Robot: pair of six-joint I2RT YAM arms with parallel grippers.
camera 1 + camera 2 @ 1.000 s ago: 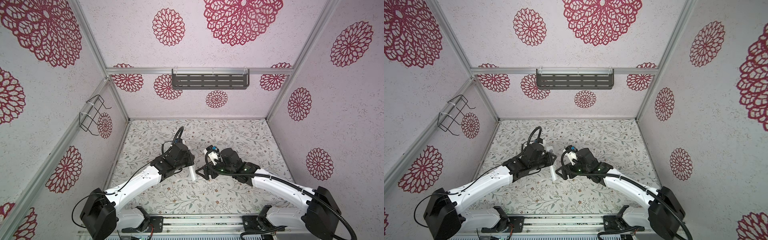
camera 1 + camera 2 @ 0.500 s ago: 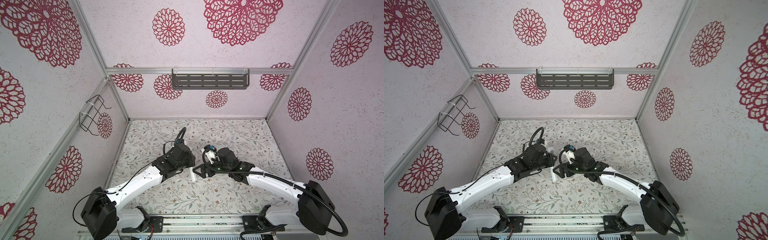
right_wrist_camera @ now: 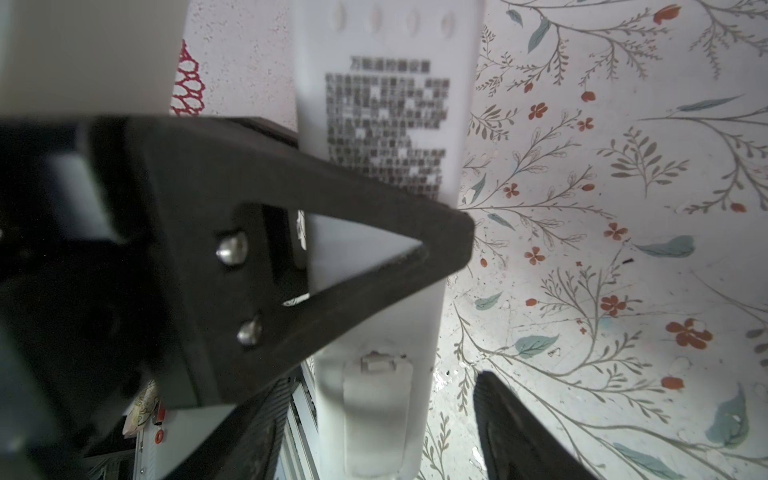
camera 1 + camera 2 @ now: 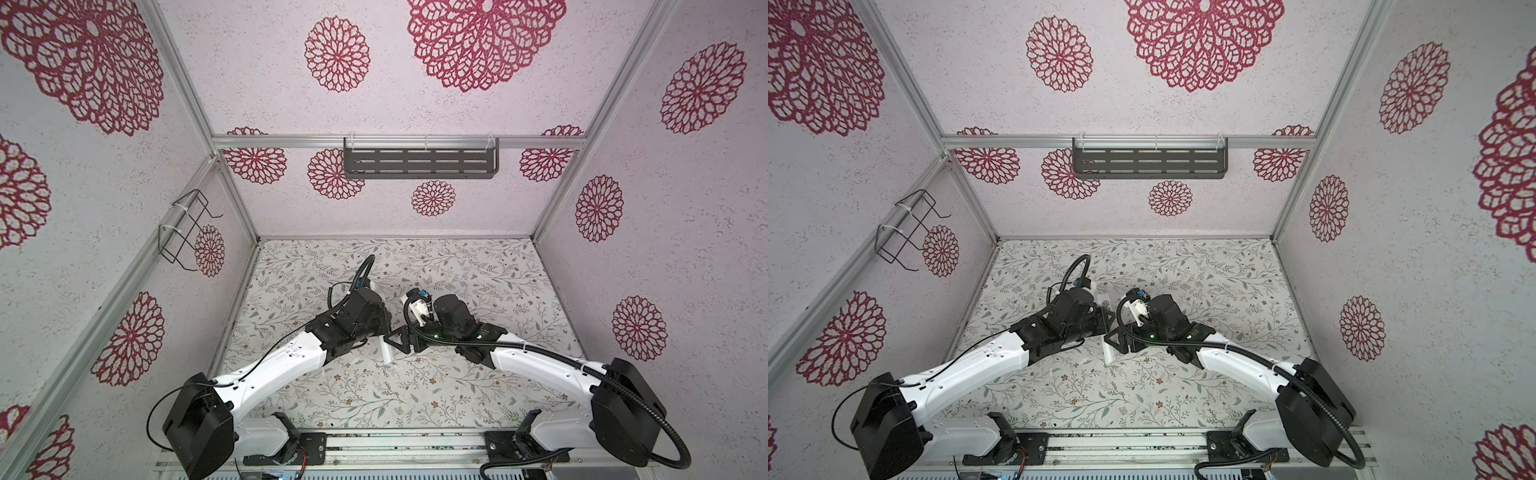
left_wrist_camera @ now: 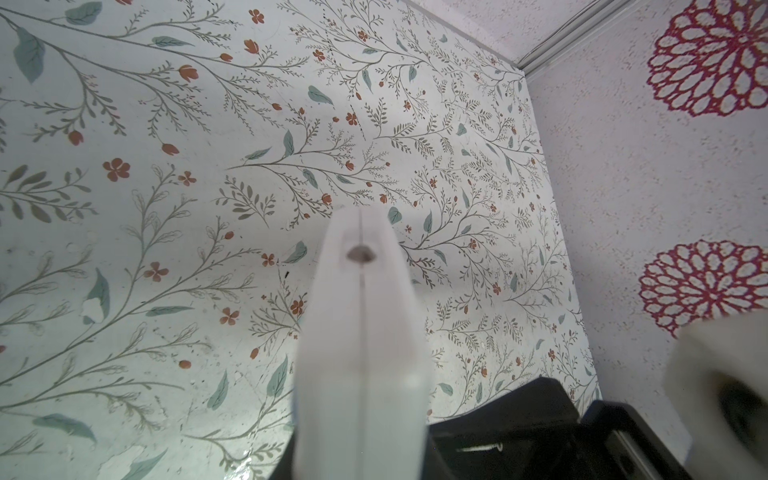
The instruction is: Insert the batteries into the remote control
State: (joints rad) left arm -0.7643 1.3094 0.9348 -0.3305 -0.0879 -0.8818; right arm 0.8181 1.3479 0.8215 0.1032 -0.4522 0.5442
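LEFT HOLDS, RIGHT STRADDLES: Your left fingers (image 4: 1102, 319) are clenched on the remote (image 3: 386, 124) about mid-length, so the white bar sticks out both sides of the grip. The left wrist cam looks along its narrow edge to the tip w/ the small dark emitter hole (image 5: 360, 253).

Your right fingers (image 3: 374, 203) stand released, straddling the same bar nearer the door end. Your left hand's black triangular finger lies across the printed label; one right fingertip sits just beside the far edge, w/ a sliver of bench (image 3: 623, 249) showing between. Nothing is pinched there yet.

The remote's back faces the right wrist cam, w/ the battery door (image 3: 376, 407) in place and the latch tab (image 3: 376, 360) seated. That reads as a brace-and-work setup, prob.: the left arm steadies the body, back exposed, so the right can get at the door.

In both top views your two arms meet over the bench centre, w/ the remote running between them. The batteries aren't visible in any view, so can't say where they lie. A shut door means either loaded or not yet begun; the frames don't settle it.
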